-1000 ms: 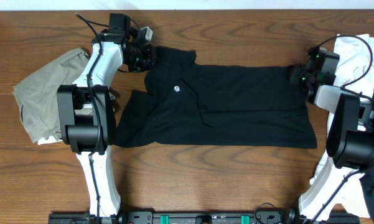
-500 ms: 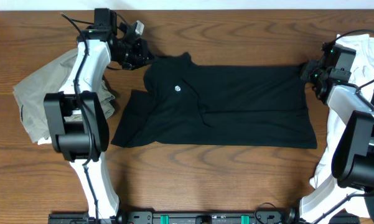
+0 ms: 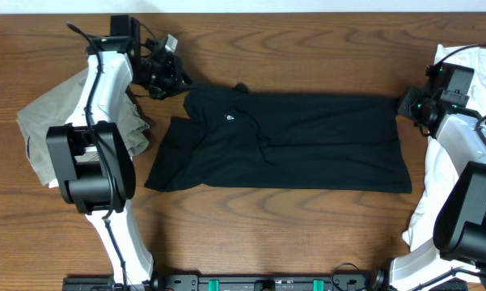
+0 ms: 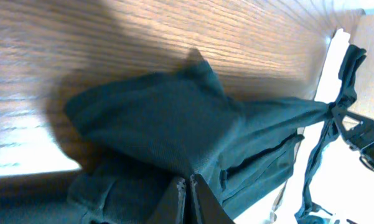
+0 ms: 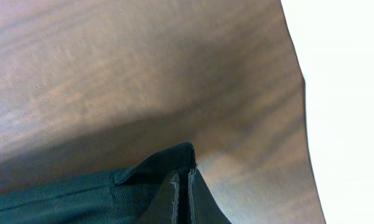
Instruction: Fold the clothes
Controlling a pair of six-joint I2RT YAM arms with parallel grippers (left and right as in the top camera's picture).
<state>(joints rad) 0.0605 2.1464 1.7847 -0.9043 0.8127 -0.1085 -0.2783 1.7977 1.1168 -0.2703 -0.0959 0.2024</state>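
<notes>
Two grippers pinch opposite ends of a pair of black trousers, which lies spread across the middle of the wooden table [image 3: 307, 234] in my overhead view. The left gripper [image 3: 168, 77], at the upper left of the frame, has its fingers pressed together on the trousers' waist end. Through my left wrist camera the fingertips [image 4: 177, 205] meet at the bottom edge, with dark fabric bunched between and above them. The right gripper [image 3: 404, 103], at the upper right, is likewise clamped on the trousers' far corner. My right wrist camera shows its fingers [image 5: 169, 202] closed on a fold of black cloth low in the frame, with bare wood beyond. The trousers' upper edge runs nearly straight between the two grips, and a small white logo [image 3: 230, 119] shows left of centre. An olive-grey garment [image 3: 48, 133] sits crumpled at the left edge, partly under the left arm. A white garment [image 3: 481, 58] lies in the upper right corner, beside the right arm.
</notes>
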